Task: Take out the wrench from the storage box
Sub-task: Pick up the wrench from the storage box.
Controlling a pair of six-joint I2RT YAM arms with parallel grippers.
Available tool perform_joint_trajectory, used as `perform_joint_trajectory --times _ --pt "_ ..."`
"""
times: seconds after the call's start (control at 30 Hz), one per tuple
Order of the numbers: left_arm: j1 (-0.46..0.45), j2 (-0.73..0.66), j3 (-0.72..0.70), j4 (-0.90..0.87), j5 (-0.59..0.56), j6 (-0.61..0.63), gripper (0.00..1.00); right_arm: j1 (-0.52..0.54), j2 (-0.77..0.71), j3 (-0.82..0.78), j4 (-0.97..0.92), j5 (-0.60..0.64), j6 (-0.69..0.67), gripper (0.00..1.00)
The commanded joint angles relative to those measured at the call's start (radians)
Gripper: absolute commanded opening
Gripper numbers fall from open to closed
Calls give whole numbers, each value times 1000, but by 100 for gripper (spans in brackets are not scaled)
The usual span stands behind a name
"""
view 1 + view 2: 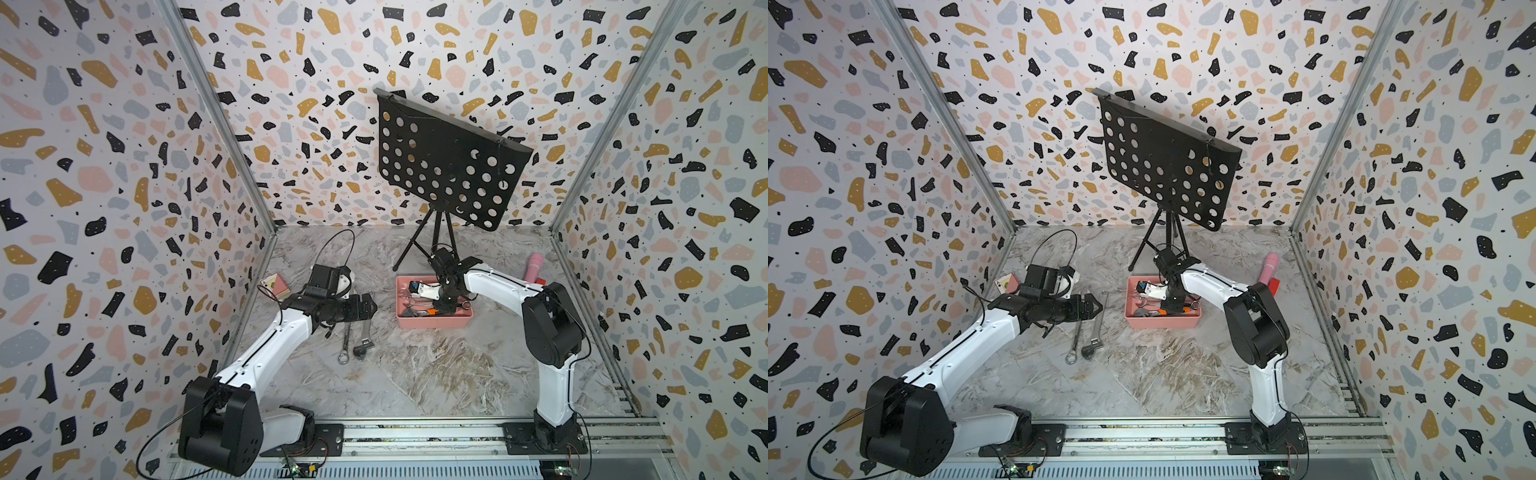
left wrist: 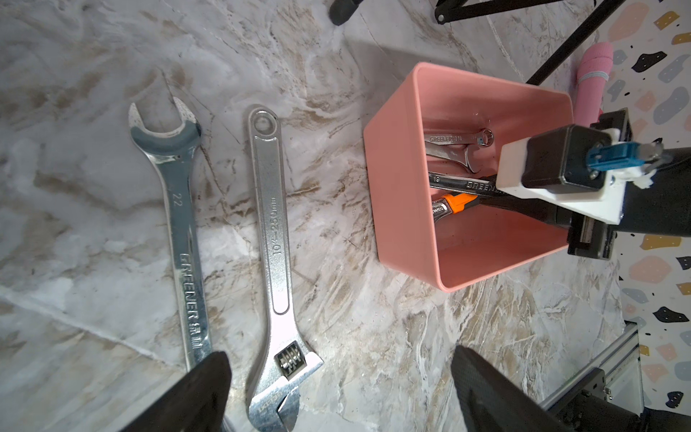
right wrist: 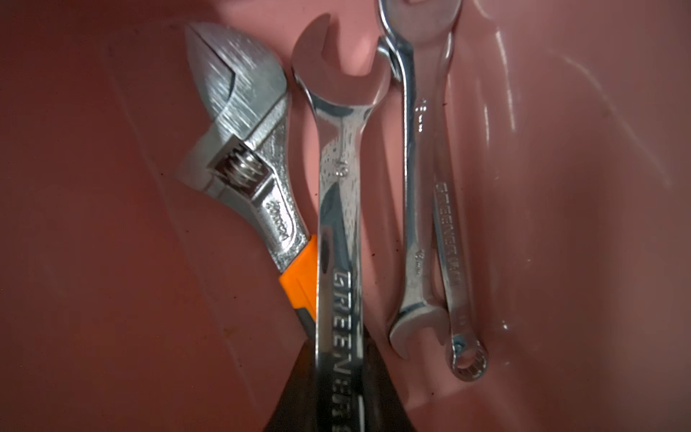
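Observation:
The salmon-pink storage box sits mid-table. Inside it my right gripper is shut on the shank of a silver combination wrench, which lies flat in the box. Beside that wrench lie an orange-handled adjustable wrench and two thinner wrenches. My left gripper hangs open and holds nothing, left of the box. It hovers over a large open-end wrench and a big adjustable wrench, both on the table.
A black perforated music stand on a tripod stands just behind the box. A pink cylinder lies at the back right. A small card box sits by the left wall. Patterned walls close in three sides.

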Motion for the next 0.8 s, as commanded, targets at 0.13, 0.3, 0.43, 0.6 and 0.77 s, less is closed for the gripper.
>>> perform_joint_trajectory --times 0.13,0.3,0.43,0.6,0.77 --pt "-2 13 -13 20 15 15 96 17 -45 43 -13 40 27 3" --pt "-3 15 -11 23 18 16 96 26 -94 40 -25 58 54 0" --pt "-3 14 -14 30 18 16 96 28 -138 34 -53 87 63 0" --pt "-3 12 -11 35 20 16 96 28 -200 10 -71 121 82 0" --pt "-3 10 -11 34 25 17 96 27 -307 -40 -75 158 116 0"
